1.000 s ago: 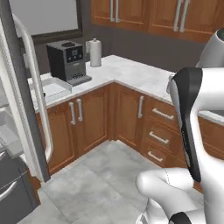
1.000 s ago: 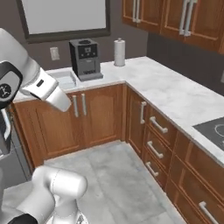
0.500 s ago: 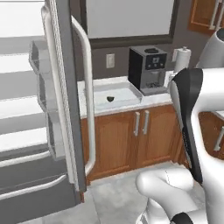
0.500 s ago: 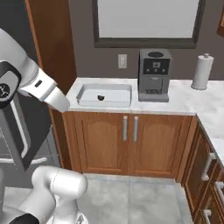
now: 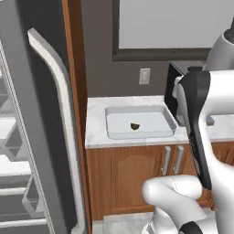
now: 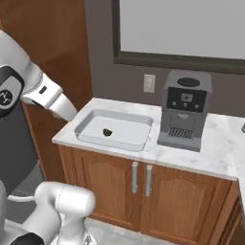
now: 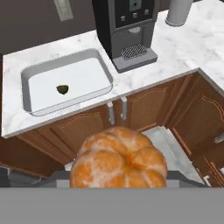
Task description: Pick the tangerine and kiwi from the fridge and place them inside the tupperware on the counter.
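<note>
The tangerine (image 7: 118,157), an orange ball with pale patches, sits right at the bottom of the hand view with my gripper shut on it; the fruit hides the fingertips. It hangs out in front of the cabinets, above the floor. The tupperware (image 7: 83,76), a shallow white tray, rests on the marble counter (image 7: 52,50) beyond it. The kiwi (image 7: 62,89), a small dark lump, lies inside the tupperware (image 5: 153,119) (image 6: 129,129) and shows as the kiwi (image 5: 135,126) (image 6: 107,131) in both base views. The grey fridge (image 5: 32,137) stands open at the left.
A black coffee machine (image 6: 184,110) (image 7: 127,30) stands on the counter just right of the tray, with a paper towel roll (image 7: 177,11) further along. The fridge door's long white handle (image 5: 64,119) juts out at the left. Wooden cabinets run below the counter and turn a corner at the right.
The whole picture has shifted: the base has moved, bringing the tupperware and coffee machine nearer and the tupperware more central, and the fridge door closer at the left. The kiwi lies in the tray as before.
</note>
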